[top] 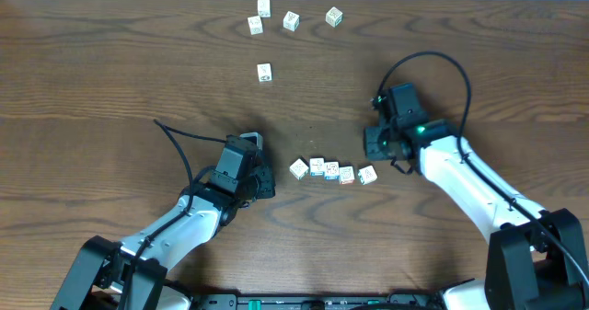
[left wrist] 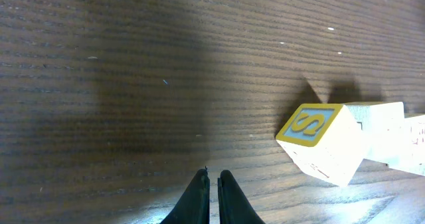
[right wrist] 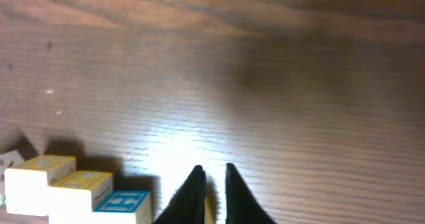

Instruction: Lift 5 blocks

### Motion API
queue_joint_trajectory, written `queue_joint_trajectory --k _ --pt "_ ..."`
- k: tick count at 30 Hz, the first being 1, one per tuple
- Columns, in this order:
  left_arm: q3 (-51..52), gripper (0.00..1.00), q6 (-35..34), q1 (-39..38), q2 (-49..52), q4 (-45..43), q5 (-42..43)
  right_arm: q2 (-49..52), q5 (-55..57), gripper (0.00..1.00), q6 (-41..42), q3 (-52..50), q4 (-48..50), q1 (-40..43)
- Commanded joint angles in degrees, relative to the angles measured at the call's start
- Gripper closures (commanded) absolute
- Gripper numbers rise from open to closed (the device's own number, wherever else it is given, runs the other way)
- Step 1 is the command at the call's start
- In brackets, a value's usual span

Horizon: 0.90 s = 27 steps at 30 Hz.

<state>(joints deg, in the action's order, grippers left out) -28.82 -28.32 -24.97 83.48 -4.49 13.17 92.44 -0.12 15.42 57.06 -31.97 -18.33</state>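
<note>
Five blocks lie in a row mid-table, from the left block (top: 299, 168) to the right one (top: 367, 174). Several more blocks (top: 291, 20) are scattered at the far edge, with one alone (top: 264, 72) nearer. My left gripper (top: 269, 185) (left wrist: 212, 174) is shut and empty, low over the wood just left of the row. Its nearest block (left wrist: 312, 125) shows a yellow-framed face. My right gripper (top: 372, 152) (right wrist: 212, 167) stands above the row's right end, jaws almost together. A yellowish sliver shows low between them. A blue-faced block (right wrist: 123, 201) lies to its left.
The brown wooden table (top: 110, 80) fills the views. The right arm's black cable (top: 433, 62) loops above its wrist. The left arm's cable (top: 179, 140) trails to the left.
</note>
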Motion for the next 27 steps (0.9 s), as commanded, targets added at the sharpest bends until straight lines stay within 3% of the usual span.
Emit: queue_joint_trajectory --k 1,10,27 --pt "-0.68 0.92 0.17 -0.24 0.00 0.15 -0.76 0.48 1.81 0.97 -0.90 -0.24 -2.23 1.97" --pt "-0.68 0.92 0.17 -0.24 0.00 0.15 -0.76 0.48 0.04 0.99 -0.90 -8.04 0.11 1.42" --pt "-0.68 0.92 0.17 -0.24 0.00 0.76 -0.74 0.50 -3.74 0.99 0.44 -8.15 0.31 -4.63"
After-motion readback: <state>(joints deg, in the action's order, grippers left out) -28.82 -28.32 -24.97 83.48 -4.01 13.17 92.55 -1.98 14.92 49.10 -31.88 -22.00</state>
